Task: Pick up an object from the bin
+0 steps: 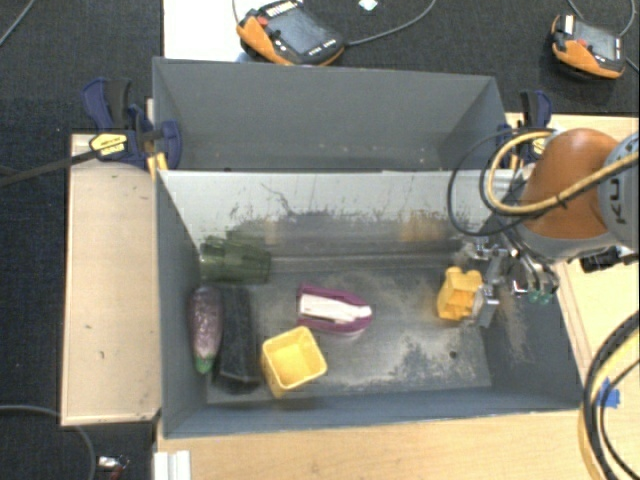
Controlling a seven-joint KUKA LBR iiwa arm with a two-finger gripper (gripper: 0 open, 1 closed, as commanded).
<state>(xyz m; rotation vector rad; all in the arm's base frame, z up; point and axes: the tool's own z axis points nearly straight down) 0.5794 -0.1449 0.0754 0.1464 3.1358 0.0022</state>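
Orange wrist cover (570, 183): highest part and nearest the camera; sat over the bin's right end with cables looped round it.
Gripper (497, 290): hung below the cover, low at the right end of the bin floor.
Grip state: could not tell whether open or closed; the metal parts ran together against the grey floor.
Nearest thing: yellow blocky piece (460, 295), just beside the gripper on the view's left, touching it or nearly.
Held or not: could not tell; nothing was clearly clamped.
Key relation: the yellow piece lay toward the view's left of the gripper tip, at about the same depth in the bin. Judged that any grasp turned on that small sideways offset.
Long axis: the piece looked chunky, slightly taller than wide in the view; no strong axis.
Next out: purple-and-white item (335, 310) at mid-floor, well apart from the gripper.
Farther: yellow square tub (293, 358) near the front wall.
Left end: black long thing (237, 336), purple aubergine-like toy (206, 326) and dark green thing (235, 261), close together.
Bin (330, 118): grey metal with a tall back wall.
Hidden: the gripper covered the yellow piece's right side, and the cover and cables masked the floor behind it.
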